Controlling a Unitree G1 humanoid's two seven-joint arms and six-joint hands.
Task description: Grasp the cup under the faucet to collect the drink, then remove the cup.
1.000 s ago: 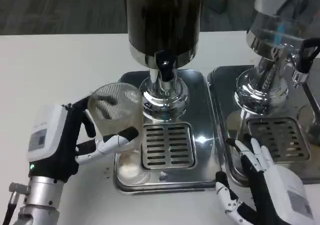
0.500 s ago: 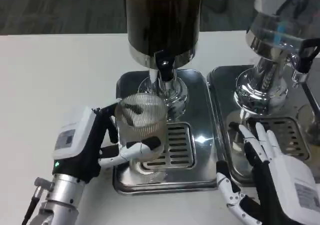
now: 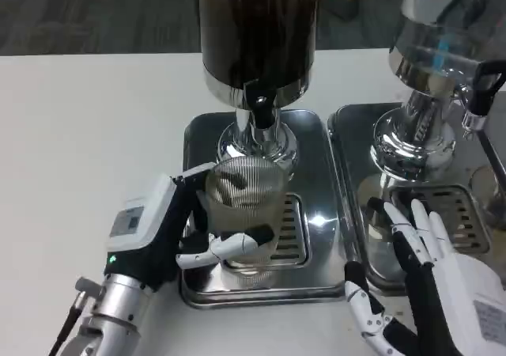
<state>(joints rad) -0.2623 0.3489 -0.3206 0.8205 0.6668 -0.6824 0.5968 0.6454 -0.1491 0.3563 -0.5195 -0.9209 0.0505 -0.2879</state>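
A clear ribbed cup (image 3: 247, 206) stands over the drip grate (image 3: 291, 228), just below the black faucet (image 3: 261, 103) of the dark drink dispenser (image 3: 259, 32). My left hand (image 3: 170, 233) grips the cup from its left side, fingers wrapped around the lower part. The cup looks empty. My right hand (image 3: 427, 273) hovers open, fingers spread, at the front of the right-hand tray (image 3: 348, 174), holding nothing.
The dispenser stands on a shiny steel tray (image 3: 198, 289). A second dispenser (image 3: 443, 63) with a chrome base and its own grate (image 3: 451, 213) stands to the right. White table (image 3: 87, 126) stretches to the left.
My left hand has carried the cup rightward from the tray's left edge to a spot under the faucet. My right hand has shifted slightly.
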